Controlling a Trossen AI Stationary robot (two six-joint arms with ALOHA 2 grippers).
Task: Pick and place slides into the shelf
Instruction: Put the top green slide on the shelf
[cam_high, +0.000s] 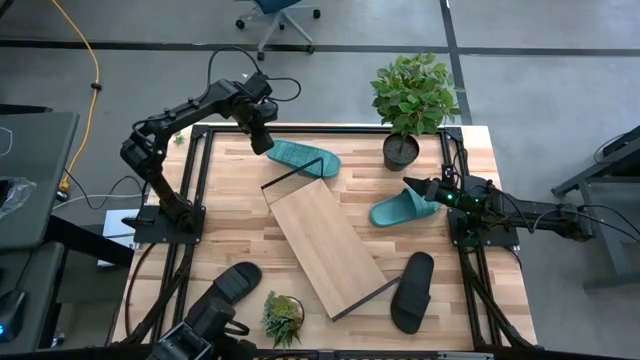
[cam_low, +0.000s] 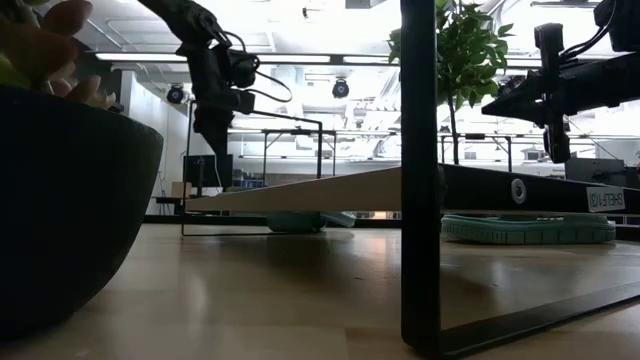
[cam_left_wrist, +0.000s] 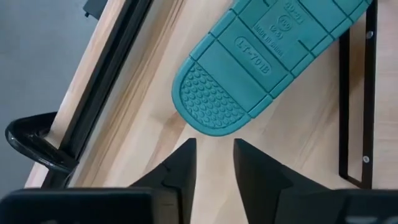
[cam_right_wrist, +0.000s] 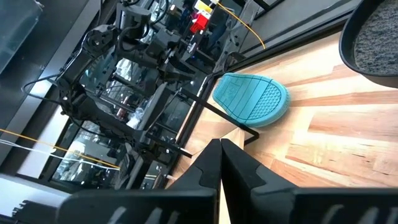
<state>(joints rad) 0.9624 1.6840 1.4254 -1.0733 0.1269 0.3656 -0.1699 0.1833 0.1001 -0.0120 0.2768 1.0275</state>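
Left wrist view: left gripper (cam_left_wrist: 214, 163), slightly parted and empty, hangs just off the heel of an upturned teal slide (cam_left_wrist: 261, 59) with nubbed rubber tread, beside the slanted light-wood shelf (cam_high: 325, 245).

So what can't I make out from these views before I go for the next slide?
- Black slide at the near-left: high view, its near end is hidden by dark equipment at the frame's bottom edge.
- Shelf: low view, a black post crosses it and the potted plant blocks the left.
- Teal slide ahead of the left pincer: left wrist view, only the sole shows and the frame's edge cuts it off.
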